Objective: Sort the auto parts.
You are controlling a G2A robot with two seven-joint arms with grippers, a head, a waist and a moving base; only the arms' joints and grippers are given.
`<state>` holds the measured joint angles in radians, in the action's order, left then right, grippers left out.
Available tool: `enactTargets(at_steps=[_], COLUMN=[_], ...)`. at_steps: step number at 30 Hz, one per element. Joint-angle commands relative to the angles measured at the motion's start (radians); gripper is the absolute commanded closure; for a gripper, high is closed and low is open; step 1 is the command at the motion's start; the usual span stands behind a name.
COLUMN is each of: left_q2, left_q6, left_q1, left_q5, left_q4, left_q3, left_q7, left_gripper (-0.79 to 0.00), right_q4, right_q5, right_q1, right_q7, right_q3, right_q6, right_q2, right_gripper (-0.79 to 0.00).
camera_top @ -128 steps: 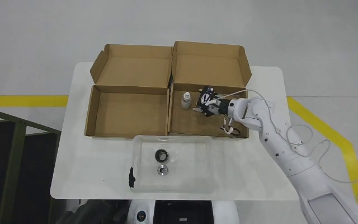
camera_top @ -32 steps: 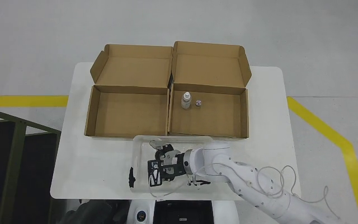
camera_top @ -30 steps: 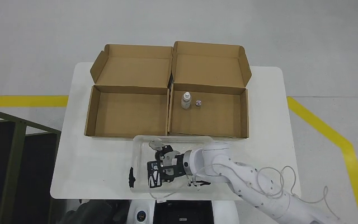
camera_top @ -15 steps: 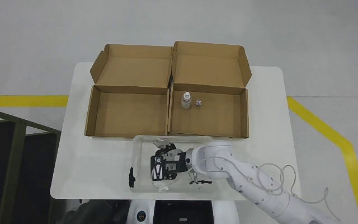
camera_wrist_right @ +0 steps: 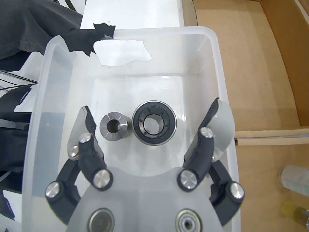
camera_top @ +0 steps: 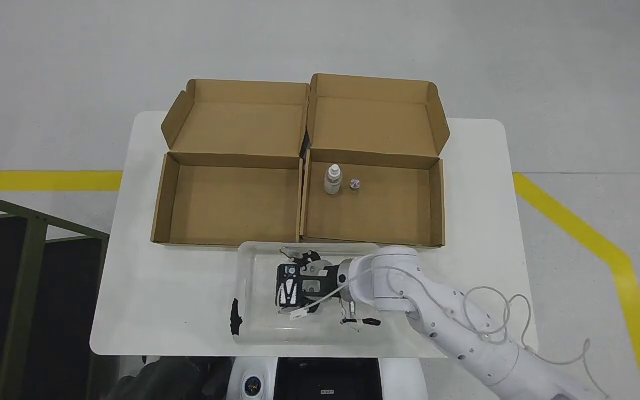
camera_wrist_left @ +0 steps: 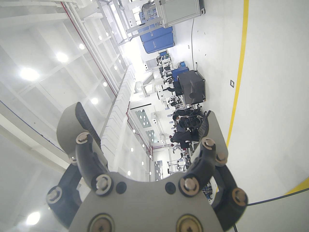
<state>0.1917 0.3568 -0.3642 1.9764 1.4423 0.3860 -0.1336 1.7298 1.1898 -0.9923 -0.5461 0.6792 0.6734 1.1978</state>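
My right gripper (camera_top: 292, 287) hangs open above the clear plastic bin (camera_top: 372, 262) at the table's front. In the right wrist view its fingers (camera_wrist_right: 85, 119) straddle two parts on the bin floor: a black-and-steel bearing ring (camera_wrist_right: 154, 123) and a smaller steel bushing (camera_wrist_right: 115, 127) touching its side. Neither finger touches them. In the top view the gripper covers both parts. My left gripper (camera_wrist_left: 143, 117) is open and holds nothing, pointing up into the hall.
Two open cardboard boxes stand behind the bin: the left box (camera_top: 230, 205) and the right box (camera_top: 395, 215), which holds a white bottle (camera_top: 333, 179) and a small part (camera_top: 354, 183). Torn black tape (camera_wrist_right: 82, 39) hangs on the bin's rim.
The right arm came from the right box to above the bin. Over the last second its gripper shifted slightly back toward the boxes, still open.
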Motion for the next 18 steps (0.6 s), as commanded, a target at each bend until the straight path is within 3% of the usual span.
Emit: enactTargets(at_steps=[1,18], left_q2=[0.0,0.0], left_q6=[0.0,0.0], left_q1=[0.0,0.0], left_q5=[0.0,0.0], left_q4=[0.0,0.0], left_q3=[0.0,0.0], left_q7=[0.0,0.0], left_gripper=[-0.785,-0.785], right_q4=[-0.007,-0.016], right_q5=[-0.003,0.035], right_q1=[0.0,-0.014], right_q7=[0.002,-0.005], right_q3=[0.0,0.007], right_q6=[-0.003,-0.045], right_q2=[0.001,0.007], right_gripper=[-0.696,-0.496])
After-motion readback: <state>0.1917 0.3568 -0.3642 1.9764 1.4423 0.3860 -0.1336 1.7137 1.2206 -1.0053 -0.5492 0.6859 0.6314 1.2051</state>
